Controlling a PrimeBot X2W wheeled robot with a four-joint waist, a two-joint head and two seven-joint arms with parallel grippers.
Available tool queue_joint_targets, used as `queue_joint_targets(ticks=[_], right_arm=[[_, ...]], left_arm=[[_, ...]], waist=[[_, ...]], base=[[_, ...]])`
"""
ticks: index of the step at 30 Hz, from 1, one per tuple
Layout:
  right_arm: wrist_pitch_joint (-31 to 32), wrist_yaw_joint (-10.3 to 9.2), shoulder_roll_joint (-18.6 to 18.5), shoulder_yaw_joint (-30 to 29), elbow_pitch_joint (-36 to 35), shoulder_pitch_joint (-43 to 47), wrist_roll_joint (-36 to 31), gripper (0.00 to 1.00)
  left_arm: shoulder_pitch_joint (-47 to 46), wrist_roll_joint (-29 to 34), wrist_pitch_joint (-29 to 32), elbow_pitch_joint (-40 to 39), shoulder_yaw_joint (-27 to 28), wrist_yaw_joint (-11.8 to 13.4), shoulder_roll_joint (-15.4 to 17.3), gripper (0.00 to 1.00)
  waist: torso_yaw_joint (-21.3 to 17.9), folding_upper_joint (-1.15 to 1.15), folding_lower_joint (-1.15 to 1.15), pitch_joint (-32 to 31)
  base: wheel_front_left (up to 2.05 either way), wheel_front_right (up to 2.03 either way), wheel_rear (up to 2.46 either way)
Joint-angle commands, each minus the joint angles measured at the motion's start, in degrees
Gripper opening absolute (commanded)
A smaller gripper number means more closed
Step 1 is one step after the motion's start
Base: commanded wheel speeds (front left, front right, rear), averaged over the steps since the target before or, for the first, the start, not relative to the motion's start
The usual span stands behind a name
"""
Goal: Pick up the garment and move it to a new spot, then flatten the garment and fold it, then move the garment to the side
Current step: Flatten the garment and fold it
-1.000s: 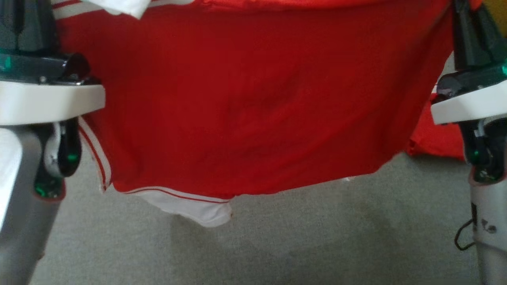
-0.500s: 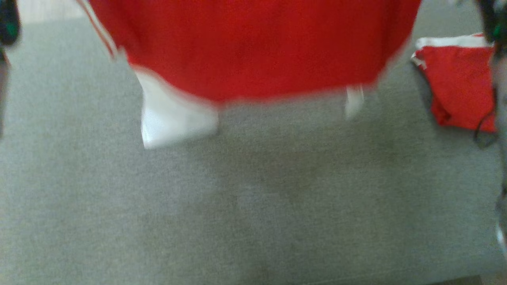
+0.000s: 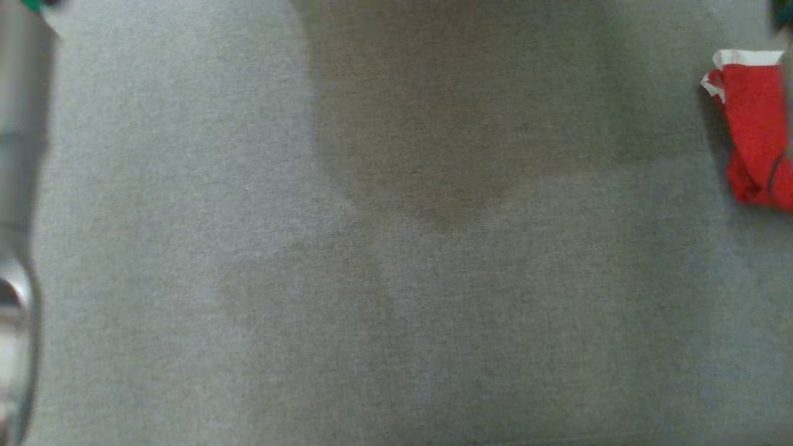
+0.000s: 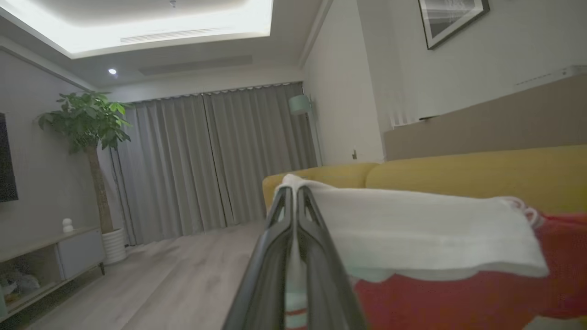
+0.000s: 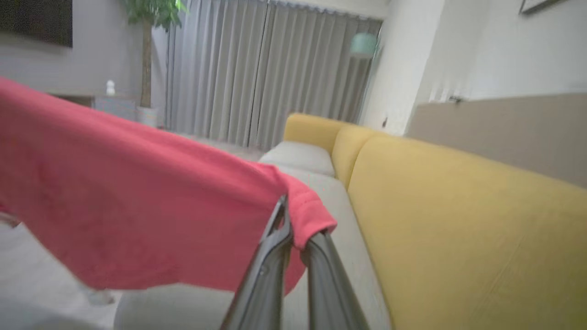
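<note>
the left claw (image 4: 294, 190) is pressed together on the white band of the garment (image 4: 426, 229), pinching its edge between the dark fingers; red cloth hangs below the band. the right claw (image 5: 298, 220) pinches a red corner of the garment, which drapes over one fingertip and stretches away to the left of that view, held up above the grey seat (image 5: 183, 307). the yellow backrest (image 5: 458, 238) runs to the right of the right claw. in the head view the seat carries a soft shadow in its upper middle, a blurred arm (image 3: 18, 186) stands at the left edge, and a small red cloth (image 3: 753, 124) with a white edge lies at the right edge.
</note>
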Motion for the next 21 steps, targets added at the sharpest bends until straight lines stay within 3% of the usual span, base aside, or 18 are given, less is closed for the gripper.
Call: queue_joint_targets(ticks=[1,6,10,17,21], right_arm=[[-0.4,-0.05,0.3,1.2,0.0,2.1,0.0,0.00],[0.2,-0.05,-0.7,8.5,6.9,10.4,2.8,0.00],[2.8,-0.05,-2.2,16.8,8.4,15.9,6.0,0.00],[7.8,-0.05,-8.2,32.4,3.2,24.1,14.4,0.00],[9.2,-0.05,-11.7,37.4,-0.2,26.8,18.7,0.00]], left_arm=[[0.9,0.2,-0.4,-0.4,0.5,-0.3,2.1,0.00],[14.0,1.3,-1.5,2.1,-2.5,-1.2,2.2,0.00],[23.0,2.3,-1.7,1.4,-4.7,-2.2,3.4,0.00],[35.8,3.0,0.7,-2.8,-9.2,-4.5,7.4,0.00],[40.4,2.4,3.0,-6.4,-10.2,-4.9,9.5,0.00]], waist=[[0.4,0.00,0.01,-0.2],[1.4,0.00,0.01,-2.4],[1.9,0.00,0.01,-5.4],[2.0,0.00,0.01,-11.4],[1.9,0.00,0.01,-14.0]], base=[[0.00,0.00,0.00],[0.00,0.00,0.00],[0.00,0.00,0.00],[0.00,0.00,0.00],[0.00,0.00,0.00]])
